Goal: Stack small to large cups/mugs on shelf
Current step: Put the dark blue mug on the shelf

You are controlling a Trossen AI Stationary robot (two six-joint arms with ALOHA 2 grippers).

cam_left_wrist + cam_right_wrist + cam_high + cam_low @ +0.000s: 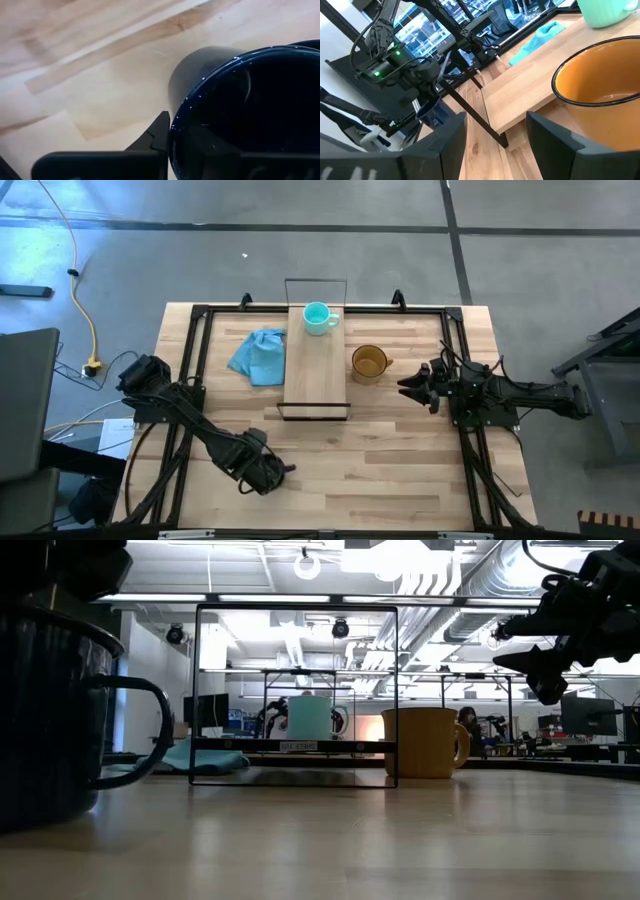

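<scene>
Black mug [240, 110] sits in the left pincer [270, 472], fingers clamped on its rim, near the counter's [400, 470] front; right pincer [408, 387] gapes beside the amber mug [368, 363].

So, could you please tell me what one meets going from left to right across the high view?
Left gripper → light blue cloth → narrow light-wood shelf → amber-orange mug → right gripper.

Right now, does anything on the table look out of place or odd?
Only the light blue cloth: it lies crumpled beside the shelf. The teal mug and amber mug stand upright; nothing looks spilled.
</scene>
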